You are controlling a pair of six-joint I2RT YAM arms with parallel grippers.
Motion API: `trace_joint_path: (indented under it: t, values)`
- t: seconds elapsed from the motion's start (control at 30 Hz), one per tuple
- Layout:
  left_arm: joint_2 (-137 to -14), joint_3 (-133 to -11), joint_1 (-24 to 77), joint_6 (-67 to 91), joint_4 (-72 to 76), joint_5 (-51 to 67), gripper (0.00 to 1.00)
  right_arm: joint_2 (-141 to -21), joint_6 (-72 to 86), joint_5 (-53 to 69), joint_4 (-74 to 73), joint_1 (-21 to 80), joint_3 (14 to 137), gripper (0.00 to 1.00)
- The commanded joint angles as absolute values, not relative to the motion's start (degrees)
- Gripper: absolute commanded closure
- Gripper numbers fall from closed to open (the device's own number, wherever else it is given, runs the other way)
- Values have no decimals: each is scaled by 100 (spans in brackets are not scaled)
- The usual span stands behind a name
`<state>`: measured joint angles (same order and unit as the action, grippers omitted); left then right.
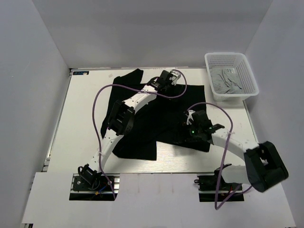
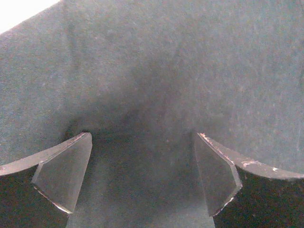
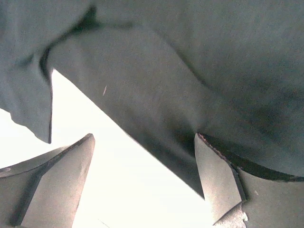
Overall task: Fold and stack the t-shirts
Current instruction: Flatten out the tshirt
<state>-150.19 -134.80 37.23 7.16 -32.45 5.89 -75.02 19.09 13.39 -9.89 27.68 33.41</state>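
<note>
Left hand (image 2: 142,156) and right hand (image 3: 142,156) gape empty over black t-shirt (image 1: 161,128), seemingly spread crosswise.

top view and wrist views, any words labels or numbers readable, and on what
None can be read.
black t-shirt: no print shows.
small dark strip at the far left corner of the table: too small to read.
white basket, grey t-shirt: no lettering shows.
</note>
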Motion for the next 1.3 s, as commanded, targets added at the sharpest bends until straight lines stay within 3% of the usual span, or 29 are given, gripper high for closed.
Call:
trace_joint_path:
  t: [0.0,0.33,0.47,0.6,0.73,1.03,1.27]
  values:
    - [-15363,-13325,3542,1009,-3771,325,0,-6797,2197,1555,-1485,2979,2910,10]
    - [-15609,-13386,3480,1248,-3832,0,0,-5153,3313,2153,-2891,3489,1899,10]
    - [-15548,-13324,3480,1248,-3683,263,0,-4606,3227,1838,-3304,3542,2344,10]
    - [-15329,-13027,3480,1108,-3411,658,0,-4745,2971,1048,-2717,3542,2908,10]
    - [-15126,-12700,3480,1037,-3278,712,0,-5597,2611,782,-1515,3533,3566,10]
    - [-15021,-12639,3480,984,-3349,879,0,-8646,794,-269,-766,3498,5448,10]
    - [-15021,-12639,3480,984,-3401,879,0,-9219,79,-53,-360,3507,5309,10]
